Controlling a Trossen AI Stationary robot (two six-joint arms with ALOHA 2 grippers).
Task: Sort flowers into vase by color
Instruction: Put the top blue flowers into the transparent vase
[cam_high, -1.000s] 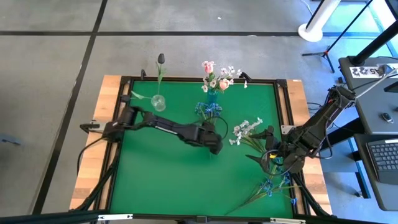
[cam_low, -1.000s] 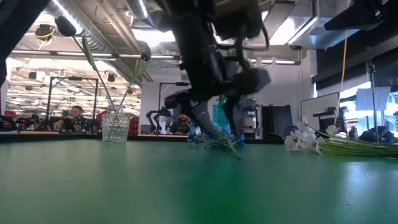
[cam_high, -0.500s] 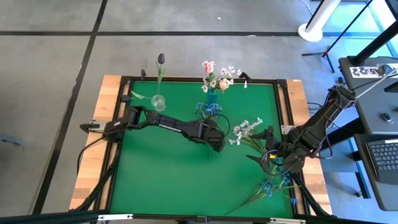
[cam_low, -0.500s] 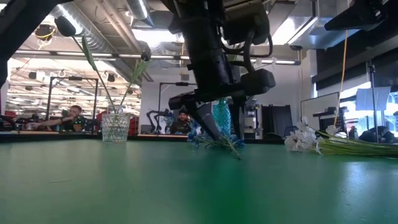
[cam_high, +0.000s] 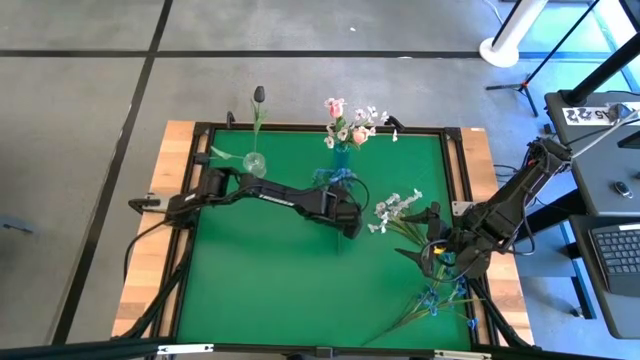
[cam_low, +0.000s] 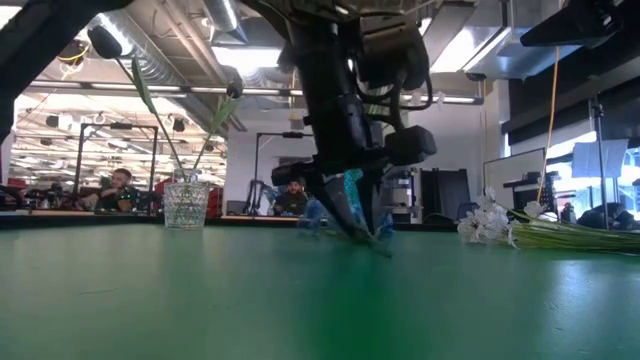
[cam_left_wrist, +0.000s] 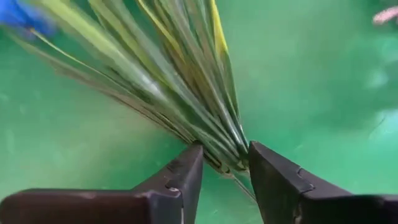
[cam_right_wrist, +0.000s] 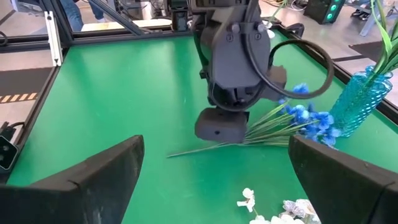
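A bunch of blue flowers (cam_high: 335, 176) lies on the green table, its blossoms (cam_right_wrist: 305, 115) beside the teal vase (cam_high: 341, 155) and its stem tips (cam_right_wrist: 180, 152) pointing away. My left gripper (cam_high: 349, 224) is down over the bundled green stems (cam_left_wrist: 186, 93), closing on them. My right gripper (cam_right_wrist: 211, 180) waits wide open near the table's right edge (cam_high: 428, 250), close to a spray of white blossoms (cam_high: 398, 208). The teal vase holds pink tulips and white blossoms. A clear glass vase (cam_high: 255, 165) holds a dark tulip bud. My left gripper is closing on the blue bunch's gathered stems (cam_left_wrist: 227, 152), toward the stem end, between its two fingers (cam_left_wrist: 186, 177). The fingers come from above, pointing down, and lie across the stems. The bunch still rests on the table, blossom end by the teal vase.
A second blue bunch (cam_high: 432, 298) lies near the table's near right corner. The white spray (cam_low: 490, 225) lies right of the left gripper. A black frame rims the table (cam_high: 200, 200). People sit in the room beyond the far edge (cam_low: 120, 185).
My left gripper has come down to the table top over the blue bunch's stems and shifted a little toward the far edge. The right arm has kept still.
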